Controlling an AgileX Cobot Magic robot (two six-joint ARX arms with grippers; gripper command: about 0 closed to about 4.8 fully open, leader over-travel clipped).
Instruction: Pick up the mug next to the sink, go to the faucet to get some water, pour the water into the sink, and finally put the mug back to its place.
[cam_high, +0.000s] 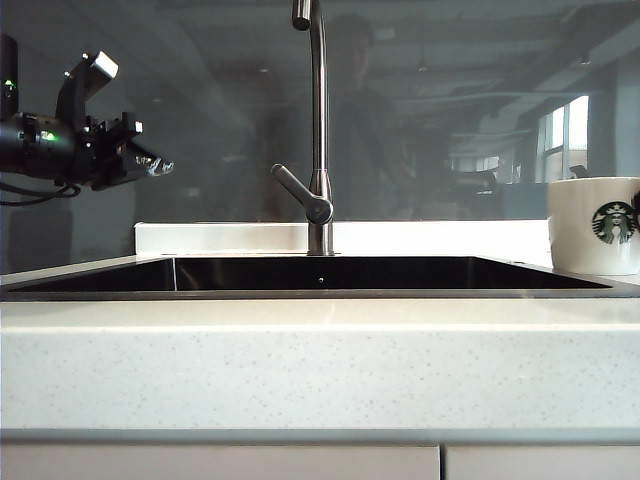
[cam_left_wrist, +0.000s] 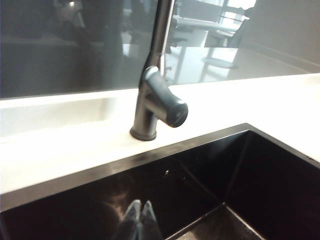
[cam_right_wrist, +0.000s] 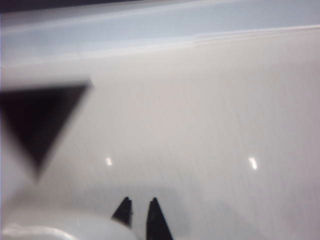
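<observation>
The mug is held now.
Left gripper (cam_high: 158, 165): jaws pressed together on nothing, hanging in the air at 9 o'clock of the tall brushed-steel faucet (cam_high: 318, 150), above the far-left end of the wide dark rectangular sink (cam_high: 320, 274).
Right gripper (cam_right_wrist: 137, 212): out of the exterior view; in the right wrist view the tips stand a narrow gap apart over the pale speckled stone counter (cam_right_wrist: 200, 125), gripping the mug's handle. A blurred white curved edge sits just beside them (possibly the mug's rim, cannot tell).
Mug: white ceramic mug with green round logo (cam_high: 597, 226) upright on the counter at 3 o'clock of the sink, near its rim.
Risk: narrow jaws could shove or tip the mug; they are already closed on its handle.
Risk: the angled lever handle (cam_high: 301, 193) juts toward the left gripper; a careless sweep might knock it.
Room: open air above the basin; the glossy grey backsplash (cam_high: 200, 120) closes off 12 o'clock.
</observation>
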